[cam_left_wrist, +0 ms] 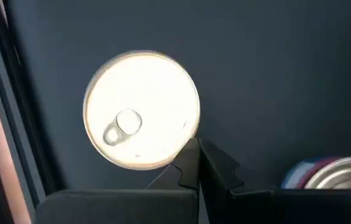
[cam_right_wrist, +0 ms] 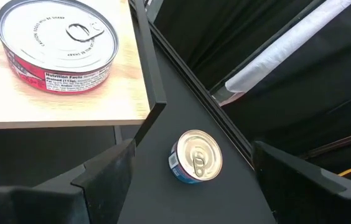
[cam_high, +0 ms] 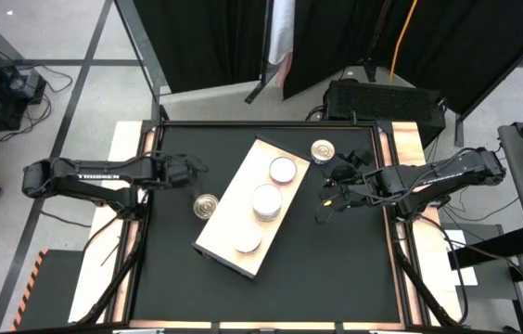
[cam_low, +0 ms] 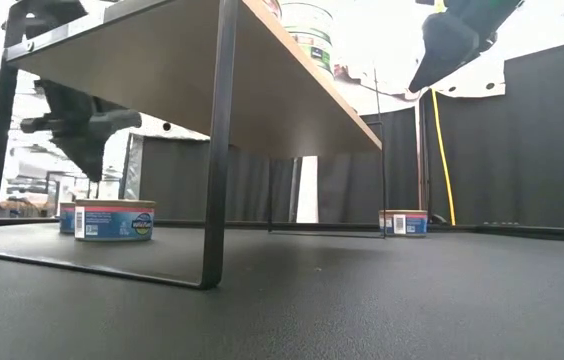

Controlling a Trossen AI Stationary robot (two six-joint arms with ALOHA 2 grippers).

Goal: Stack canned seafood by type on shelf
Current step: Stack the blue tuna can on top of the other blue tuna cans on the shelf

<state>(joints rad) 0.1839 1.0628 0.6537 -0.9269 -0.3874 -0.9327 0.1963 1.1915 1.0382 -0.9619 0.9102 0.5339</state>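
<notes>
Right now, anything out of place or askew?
The shelf sits diagonally across the table, not square to its edges. Three tins remain on the tabletop: two left of it, one by its far corner.

Even overhead light fills the table (cam_high: 271, 297). Glare bleaches one tin lid (cam_left_wrist: 141, 111) to white (left wrist view), and the low view's windows blow out behind the shelf (cam_low: 192, 70).

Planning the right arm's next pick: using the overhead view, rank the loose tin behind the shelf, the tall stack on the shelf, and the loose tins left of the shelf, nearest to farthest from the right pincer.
From the right pincer:
1. Tin behind the shelf, at the shelf's far right corner.
2. Tall stack, middle of the shelf.
3. Tins left of the shelf, on the black tabletop.
</notes>
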